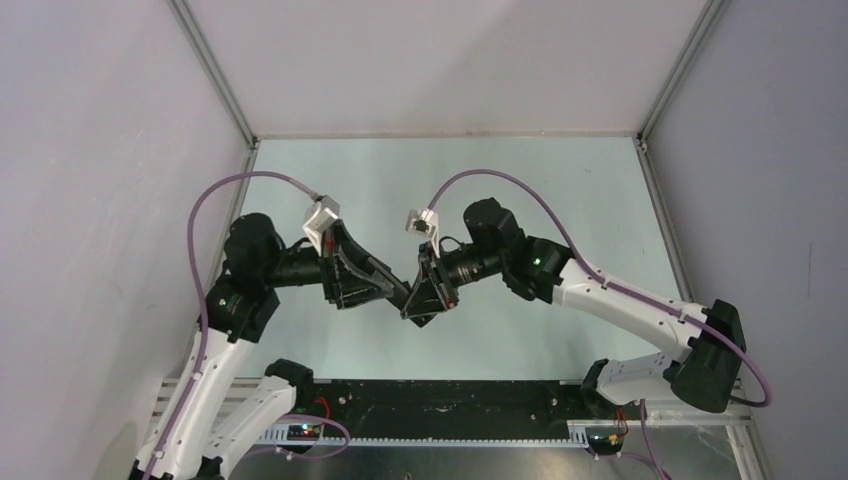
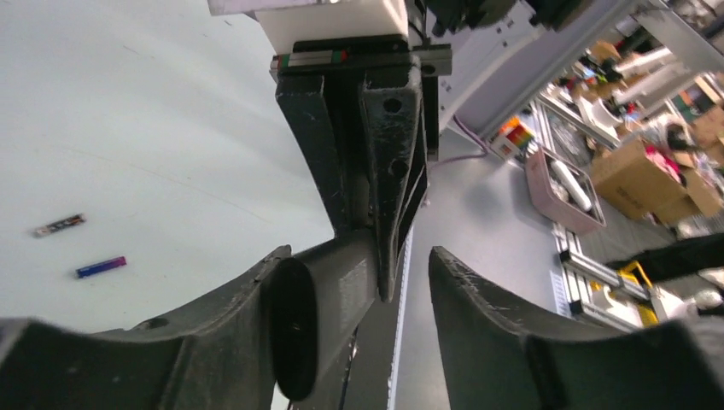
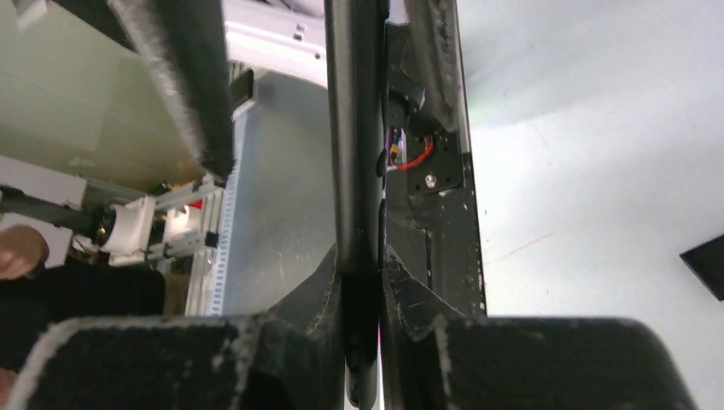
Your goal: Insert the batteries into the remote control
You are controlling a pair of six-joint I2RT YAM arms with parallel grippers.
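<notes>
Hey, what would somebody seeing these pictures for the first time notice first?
The two arms meet tip to tip over the middle of the table, with the left tool close to the right tool. The right tool grips the slim black remote control edge-on, and the left tool's fingers stand apart. Off to one side, a blue-purple battery and a dark battery lie loose on the table.

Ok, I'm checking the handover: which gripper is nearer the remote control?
Right. The right gripper is clamped on the remote control. The left gripper is open, its fingers standing either side of the remote's other end.
</notes>
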